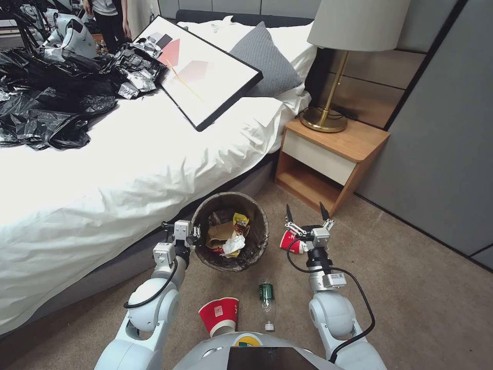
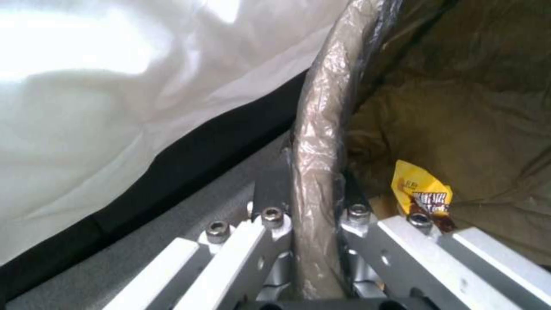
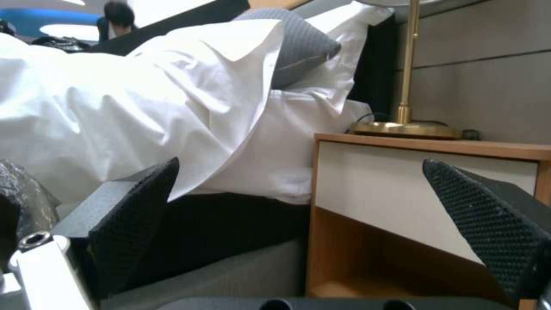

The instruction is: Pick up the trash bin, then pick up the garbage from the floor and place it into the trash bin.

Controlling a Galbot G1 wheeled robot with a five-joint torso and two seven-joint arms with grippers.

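Observation:
The trash bin [image 1: 261,241], round and lined with a dark bag, is beside the bed. Inside it lie a yellow wrapper [image 1: 240,221], brown paper and a white tissue [image 1: 233,244]. My left gripper [image 1: 194,234] is shut on the bin's near-left rim; in the left wrist view the bag-covered rim [image 2: 321,107] runs between the jaws of the left gripper [image 2: 313,181], with the wrapper [image 2: 419,189] just inside. My right gripper [image 1: 305,211] stands open to the right of the bin, right above a red cup [image 1: 287,241] on the floor. Another red cup [image 1: 220,314] and a clear bottle [image 1: 266,303] lie on the carpet near my base.
The white bed [image 1: 128,169] runs along the left, with black plastic bags [image 1: 51,103], a framed picture [image 1: 205,72] and a grey pillow [image 1: 264,61] on it. A wooden nightstand [image 1: 334,154] with a brass lamp [image 1: 328,87] stands behind the right gripper. Open carpet lies to the right.

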